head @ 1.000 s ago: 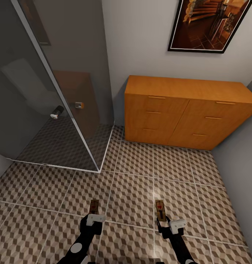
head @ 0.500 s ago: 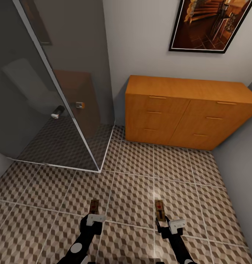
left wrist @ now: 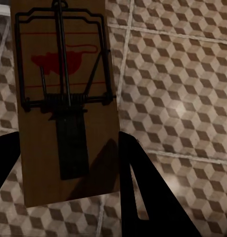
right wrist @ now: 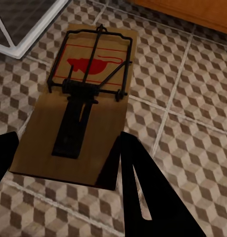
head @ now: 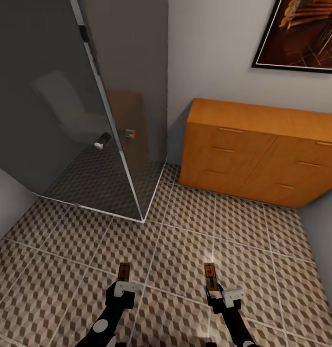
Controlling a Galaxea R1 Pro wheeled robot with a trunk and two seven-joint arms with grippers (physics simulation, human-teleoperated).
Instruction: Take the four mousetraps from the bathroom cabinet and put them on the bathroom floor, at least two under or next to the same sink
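Camera swung leftward, so the cabinet [head: 262, 149] now sits further right — each arm's jaws closed on a mousetrap, left [head: 124, 271] and right [head: 211, 276], long axes pointing forward above the bathroom floor [head: 175, 241], equally near.

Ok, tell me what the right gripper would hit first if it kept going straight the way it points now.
Probably the bathroom floor. The right gripper, shut on a mousetrap, points forward and down at the tiles short of the cabinet. If it is angled flatter than it looks, the cabinet front would come first; depth is unclear.
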